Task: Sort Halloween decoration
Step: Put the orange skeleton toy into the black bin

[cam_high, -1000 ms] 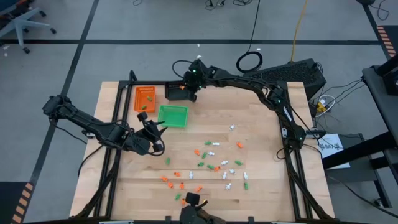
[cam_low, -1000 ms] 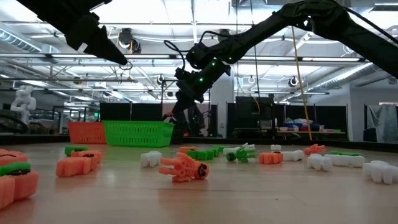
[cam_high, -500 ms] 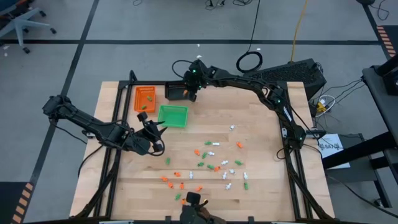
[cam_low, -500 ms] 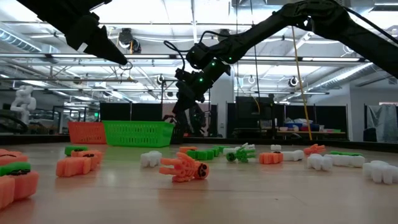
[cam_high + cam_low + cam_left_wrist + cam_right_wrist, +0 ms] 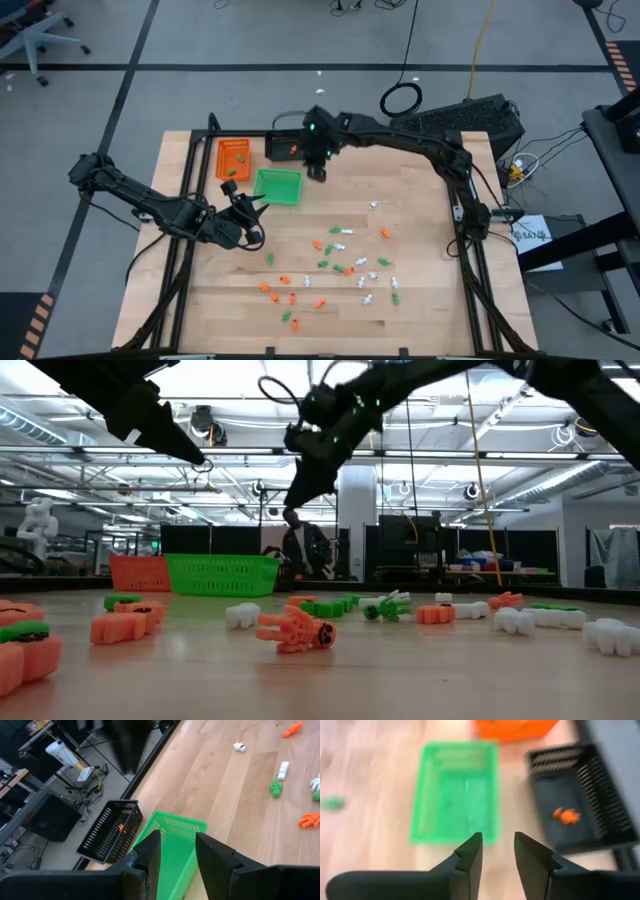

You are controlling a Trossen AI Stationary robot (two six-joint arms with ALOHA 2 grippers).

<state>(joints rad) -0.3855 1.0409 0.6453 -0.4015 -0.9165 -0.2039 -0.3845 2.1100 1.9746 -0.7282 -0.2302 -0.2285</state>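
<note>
1. Handling the Halloween decoration [image 5: 340,262] should take little force: the orange, green and white pieces look like light, stiff plastic, likely to skid on the table [image 5: 420,200], so I would pinch each across its narrow body.
2. Most pieces lie scattered over the middle and near part of the table; two green ones sit in the orange tray [image 5: 232,157], and an orange one lies in the black tray [image 5: 582,815].
3. The right end effector [image 5: 495,851] hangs above the green tray [image 5: 455,790] and black tray, fingers parted a little, holding nothing and touching nothing.
4. The left end effector [image 5: 175,851] hovers beside the green tray, fingers likewise a little apart and empty.
</note>
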